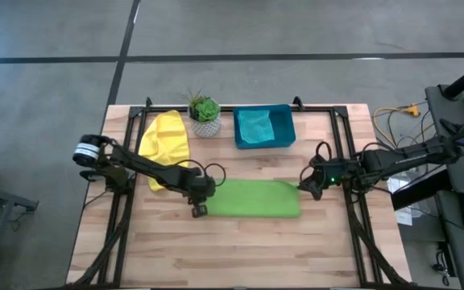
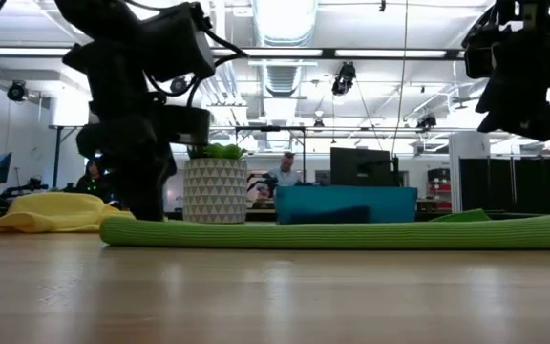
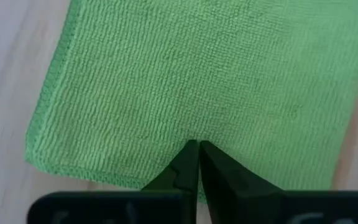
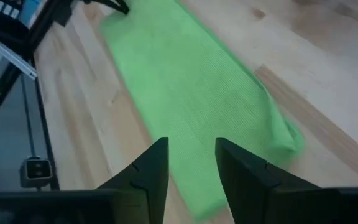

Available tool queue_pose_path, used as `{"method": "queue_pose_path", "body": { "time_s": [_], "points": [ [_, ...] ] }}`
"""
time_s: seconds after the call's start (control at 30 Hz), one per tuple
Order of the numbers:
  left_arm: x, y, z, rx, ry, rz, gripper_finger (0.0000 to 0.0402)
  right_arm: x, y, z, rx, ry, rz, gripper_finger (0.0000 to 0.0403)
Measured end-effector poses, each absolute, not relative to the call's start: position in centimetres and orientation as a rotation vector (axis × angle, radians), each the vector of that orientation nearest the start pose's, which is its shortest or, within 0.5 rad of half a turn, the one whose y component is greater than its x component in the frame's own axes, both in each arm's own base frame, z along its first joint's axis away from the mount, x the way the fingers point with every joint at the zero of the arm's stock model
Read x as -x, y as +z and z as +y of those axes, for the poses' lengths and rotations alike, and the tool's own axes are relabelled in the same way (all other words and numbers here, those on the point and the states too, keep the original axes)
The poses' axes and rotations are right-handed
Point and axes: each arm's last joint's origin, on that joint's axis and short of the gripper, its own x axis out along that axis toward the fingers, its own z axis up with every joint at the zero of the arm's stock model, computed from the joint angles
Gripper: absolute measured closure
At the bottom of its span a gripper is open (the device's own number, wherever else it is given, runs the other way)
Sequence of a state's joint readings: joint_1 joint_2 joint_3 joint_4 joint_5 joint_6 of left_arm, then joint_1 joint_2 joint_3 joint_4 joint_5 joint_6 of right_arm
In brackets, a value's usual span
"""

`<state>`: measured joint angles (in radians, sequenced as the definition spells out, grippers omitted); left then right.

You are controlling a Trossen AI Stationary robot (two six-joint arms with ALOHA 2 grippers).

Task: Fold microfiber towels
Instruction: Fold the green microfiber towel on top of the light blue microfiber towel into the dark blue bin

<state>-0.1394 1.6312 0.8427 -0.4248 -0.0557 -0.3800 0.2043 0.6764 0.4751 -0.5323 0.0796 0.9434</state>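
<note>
the left claw is sitting pinched shut with nothing between its tips, over the left end of the folded light green microfiber towel. the right claw is hanging parted and empty above the towel's right end. the towel is lying flat mid-bench on the pale wooden bench. only the low view is showing the ceiling-lit room behind; the high view is showing the crumpled yellow microfiber towel and a teal cloth in the teal-blue plastic tray.

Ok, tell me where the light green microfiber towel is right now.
In the high view the light green microfiber towel lies folded into a long strip at the table's middle, between the shut left gripper at its left end and the right gripper by its right end.
</note>
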Motion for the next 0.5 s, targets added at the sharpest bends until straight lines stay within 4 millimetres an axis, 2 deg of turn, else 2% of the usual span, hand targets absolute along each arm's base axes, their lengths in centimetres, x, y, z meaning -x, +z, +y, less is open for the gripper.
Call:
{"method": "queue_pose_path", "body": {
  "time_s": [0.1,0.2,0.33,0.5],
  "points": [
    [-28.0,15.0,-3.8,0.25,0.167,1.193,0.0401,-13.7,21.3,2.7,-0.79,-0.224,0.724,0.028],
    [-28.3,15.4,-4.1,0.358,0.12,1.188,0.0401,-14.5,21.5,3.1,-0.776,-0.182,0.69,0.0282],
    [-29.0,15.2,-5.3,0.518,-0.031,1.18,0.0401,-16.7,21.5,4.0,-0.739,-0.102,0.618,0.0282],
    [-30.0,15.5,-7.2,0.575,-0.157,1.129,0.0401,-19.8,20.9,5.7,-0.691,-0.005,0.546,0.0284]
  ]
}}
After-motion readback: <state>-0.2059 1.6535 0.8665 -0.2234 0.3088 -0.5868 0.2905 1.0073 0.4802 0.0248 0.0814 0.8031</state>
